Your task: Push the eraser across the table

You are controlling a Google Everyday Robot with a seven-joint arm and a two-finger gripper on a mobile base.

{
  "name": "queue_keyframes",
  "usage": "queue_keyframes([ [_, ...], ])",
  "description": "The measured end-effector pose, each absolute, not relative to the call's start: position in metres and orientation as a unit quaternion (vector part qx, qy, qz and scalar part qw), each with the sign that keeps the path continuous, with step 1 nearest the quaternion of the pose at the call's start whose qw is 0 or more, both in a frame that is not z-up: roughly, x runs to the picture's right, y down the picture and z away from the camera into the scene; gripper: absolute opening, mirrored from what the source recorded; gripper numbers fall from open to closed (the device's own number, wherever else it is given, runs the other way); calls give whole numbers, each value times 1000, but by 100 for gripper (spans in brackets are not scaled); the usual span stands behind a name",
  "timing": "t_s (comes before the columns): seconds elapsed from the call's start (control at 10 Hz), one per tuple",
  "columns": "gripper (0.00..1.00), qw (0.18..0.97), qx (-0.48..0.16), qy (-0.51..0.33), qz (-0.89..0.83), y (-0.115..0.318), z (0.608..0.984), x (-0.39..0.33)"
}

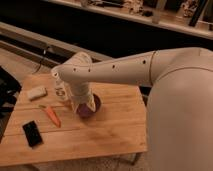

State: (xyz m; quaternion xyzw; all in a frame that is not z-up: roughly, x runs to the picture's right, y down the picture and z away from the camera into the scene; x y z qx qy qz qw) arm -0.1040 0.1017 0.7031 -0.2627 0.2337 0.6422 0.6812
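Note:
The table has a light wooden plank top. A pale rectangular block that looks like the eraser lies near its far left corner. My white arm reaches in from the right and bends down over the table's middle. My gripper points down at the end of the arm, right beside a dark purple round object. It is well to the right of the eraser and does not touch it. The gripper is in view below the wrist.
An orange carrot lies left of the gripper. A flat black rectangular object lies near the front left. A white container with dark print stands behind the arm. A dark shelf wall runs behind the table.

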Motion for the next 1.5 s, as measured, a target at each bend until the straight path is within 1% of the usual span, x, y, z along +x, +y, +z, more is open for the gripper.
queue_keyframes([
  [0.1,61,681,-263,234,642,102,703,-104],
  [0.2,48,681,-263,234,642,102,703,-104],
  [0.3,40,681,-263,234,642,102,703,-104],
  [0.6,10,681,-263,234,642,102,703,-104],
  [0.7,2,681,-263,234,642,102,703,-104],
  [0.8,0,681,-263,234,642,102,703,-104],
  [1.1,0,686,-259,232,639,100,702,-104],
  [1.5,0,774,-255,208,541,99,684,-153],
])
